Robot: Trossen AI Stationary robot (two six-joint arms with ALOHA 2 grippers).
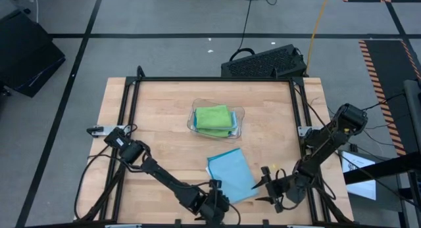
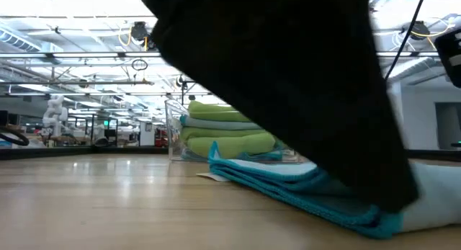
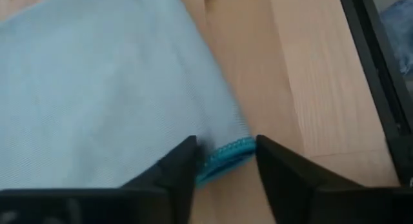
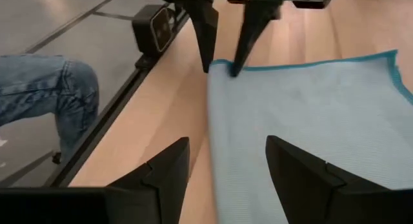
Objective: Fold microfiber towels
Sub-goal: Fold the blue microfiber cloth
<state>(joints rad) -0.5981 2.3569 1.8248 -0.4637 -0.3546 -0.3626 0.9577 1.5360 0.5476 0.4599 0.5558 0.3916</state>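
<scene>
We see a light wooden bench [image 1: 164,142] edged by a black metal frame [image 1: 210,79]. Near its middle sits a clear plastic tray [image 1: 239,116]. Beyond the far edge, a black case [image 1: 263,62] lies on the grey floor [image 1: 164,18], with a yellow cable [image 1: 318,21] trailing past it. Beside the bench we see a person's leg in blue jeans [image 4: 45,95].

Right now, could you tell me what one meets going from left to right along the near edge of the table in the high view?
left gripper → light blue towel → right gripper
</scene>
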